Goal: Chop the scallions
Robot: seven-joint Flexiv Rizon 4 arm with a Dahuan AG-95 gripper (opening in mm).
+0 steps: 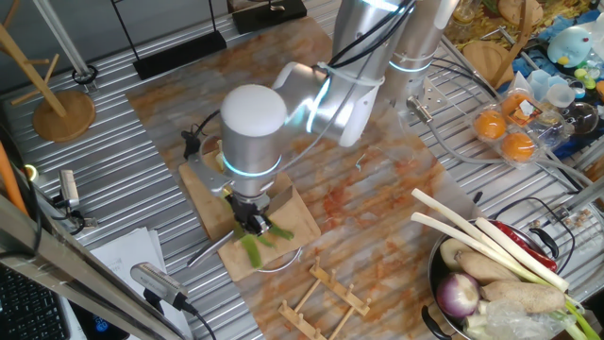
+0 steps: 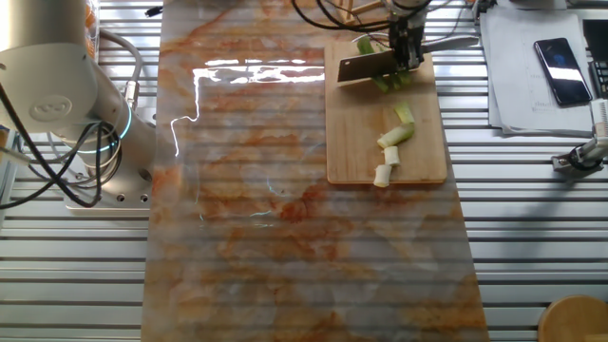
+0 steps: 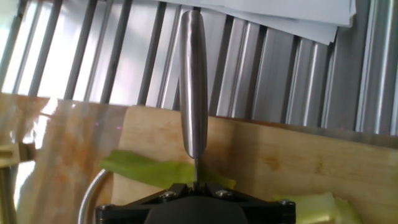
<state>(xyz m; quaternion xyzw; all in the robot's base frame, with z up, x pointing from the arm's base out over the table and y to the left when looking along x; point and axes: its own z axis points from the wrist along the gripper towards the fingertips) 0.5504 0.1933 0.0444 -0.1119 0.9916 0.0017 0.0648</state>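
While my arm (image 1: pixel 283 104) bends low over the table (image 2: pixel 532 237), a marbled orange-and-white mat (image 2: pixel 285 218) covers the ribbed metal top, and the wooden board (image 2: pixel 418 157) lies on the mat's edge. In the other fixed view the board stands lengthwise, with my gripper (image 2: pixel 407 52) over its far end.

I have a knife (image 2: pixel 366 66) in my grasp. Its steel handle (image 3: pixel 193 81) runs straight out ahead of me in the hand view, over the board's edge towards a stack of white paper (image 3: pixel 292 15), and the broad flat blade shows dark in the other fixed view, lying across the board's far end. My jaws are closed on the knife where handle meets blade; the fingers themselves are mostly hidden under my own housing, so I cannot tell how far apart they stand.

The scallions (image 2: pixel 389 81) are on the board. The green leafy part lies under and just beside the blade; in the hand view a pale green strip (image 3: pixel 155 171) crosses the wood right below the handle. In one fixed view the green leaves (image 1: pixel 260 244) poke out beneath my gripper (image 1: pixel 250 219). Further down the board, a few short cut bits (image 2: pixel 395 142), white and pale green, sit in a loose row, the last one (image 2: pixel 382 176) near the board's near edge.

A phone (image 2: pixel 558 71) rests on papers beside the board.
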